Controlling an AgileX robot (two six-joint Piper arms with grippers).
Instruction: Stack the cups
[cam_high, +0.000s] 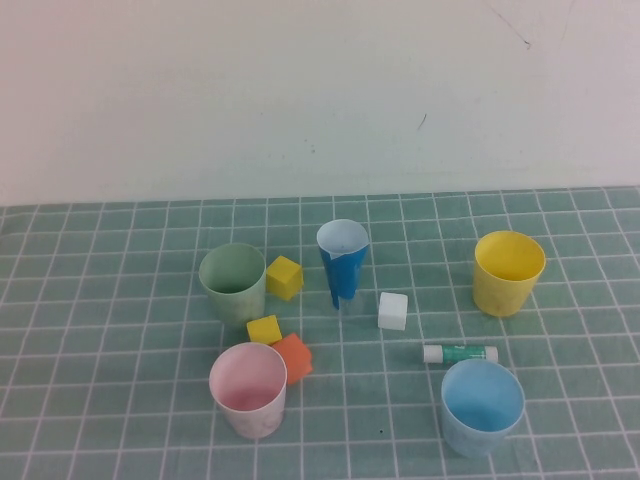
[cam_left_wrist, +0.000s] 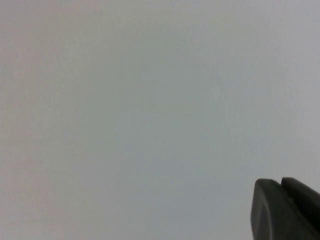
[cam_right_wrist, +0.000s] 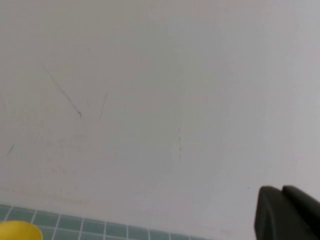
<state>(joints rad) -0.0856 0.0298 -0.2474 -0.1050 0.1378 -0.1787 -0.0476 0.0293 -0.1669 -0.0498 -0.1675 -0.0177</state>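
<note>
Cups are scattered on the bench, green (cam_high: 232, 282) and pink (cam_high: 248, 389) on the left, yellow (cam_high: 508, 272) and blue (cam_high: 482, 407) on the right, and both end effectors (left (cam_left_wrist: 285, 210), right (cam_right_wrist: 287, 212)) face the wall, shut and empty, so I'd worry a reach clips the foam cubes (cam_high: 284, 277) or topples the dark blue cone cup (cam_high: 342, 262).

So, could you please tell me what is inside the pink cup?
Nothing visible: the pink cup stands upright and open, showing only bare pink wall; its floor is hidden by the near rim. The left claw and right claw are off the table, facing the wall.
</note>
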